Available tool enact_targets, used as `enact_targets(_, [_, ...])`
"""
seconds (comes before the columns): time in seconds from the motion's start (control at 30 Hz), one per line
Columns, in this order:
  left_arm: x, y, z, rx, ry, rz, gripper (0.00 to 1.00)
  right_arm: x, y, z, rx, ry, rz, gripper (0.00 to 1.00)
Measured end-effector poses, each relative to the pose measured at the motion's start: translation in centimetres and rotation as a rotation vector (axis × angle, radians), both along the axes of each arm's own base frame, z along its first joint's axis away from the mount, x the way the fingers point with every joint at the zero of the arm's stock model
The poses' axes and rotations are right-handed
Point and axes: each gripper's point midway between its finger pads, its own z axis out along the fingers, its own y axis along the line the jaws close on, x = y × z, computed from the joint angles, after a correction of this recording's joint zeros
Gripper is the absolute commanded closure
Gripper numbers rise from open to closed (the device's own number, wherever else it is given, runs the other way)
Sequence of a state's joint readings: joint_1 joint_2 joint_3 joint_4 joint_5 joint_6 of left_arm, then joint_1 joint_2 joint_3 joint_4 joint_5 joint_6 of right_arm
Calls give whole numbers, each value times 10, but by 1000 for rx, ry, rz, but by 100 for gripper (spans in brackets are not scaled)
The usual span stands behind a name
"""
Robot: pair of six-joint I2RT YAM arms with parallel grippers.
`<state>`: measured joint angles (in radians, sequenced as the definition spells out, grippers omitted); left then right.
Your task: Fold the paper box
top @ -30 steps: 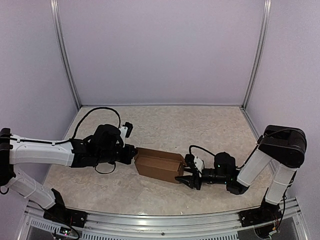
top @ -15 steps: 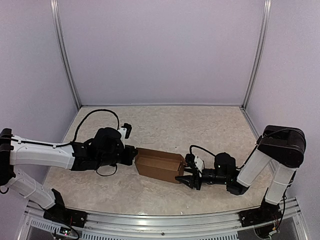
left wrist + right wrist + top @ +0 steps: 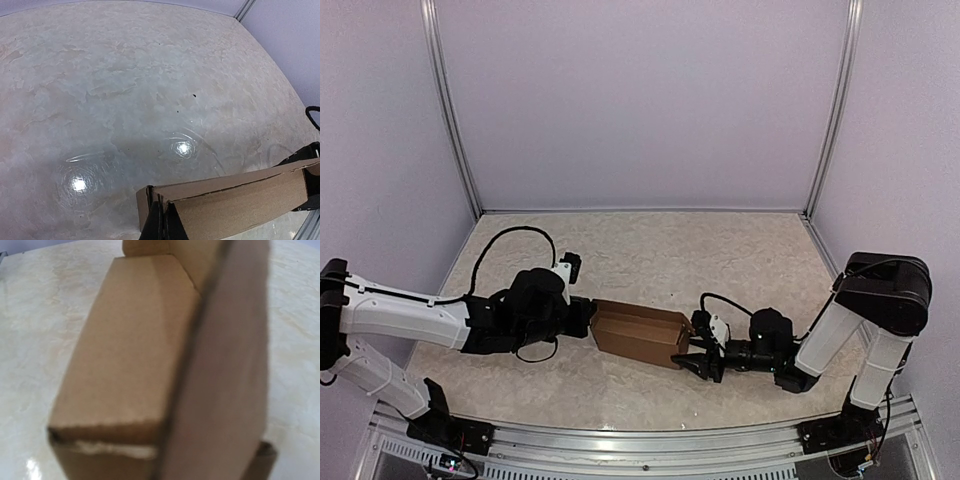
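Note:
The paper box [image 3: 638, 335], plain brown cardboard and folded into a small oblong, lies on the marbled table between my two arms. My left gripper [image 3: 588, 318] is shut, and its tips press on the box's left end. In the left wrist view its black fingers [image 3: 162, 222] meet at the top corner of the box [image 3: 240, 200], where a folded flap edge shows. My right gripper [image 3: 688, 358] is at the box's near right corner, half-spread and shut on it. In the right wrist view the box [image 3: 130, 350] fills the frame and hides the fingers.
Purple walls with metal posts [image 3: 450, 120] [image 3: 832, 110] close in the table on three sides. A metal rail [image 3: 620, 440] runs along the near edge by the arm bases. A black cable [image 3: 520, 235] loops above the left wrist.
My left arm has shifted slightly right and nearer, with its tips still at the box's left end. The box and the right gripper have barely moved.

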<state>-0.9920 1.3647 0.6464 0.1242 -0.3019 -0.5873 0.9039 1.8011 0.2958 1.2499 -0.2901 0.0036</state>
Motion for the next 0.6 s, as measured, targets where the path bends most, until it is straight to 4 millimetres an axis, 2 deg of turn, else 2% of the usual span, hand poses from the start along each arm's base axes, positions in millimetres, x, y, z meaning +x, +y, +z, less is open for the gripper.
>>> enact_targets(0.5, [-6, 3, -4, -49, -10, 24, 100, -4, 1, 1, 1, -7, -9, 84])
enact_targets(0.6, [-6, 2, -5, -50, -11, 23, 100, -5, 1, 1, 1, -4, -14, 80])
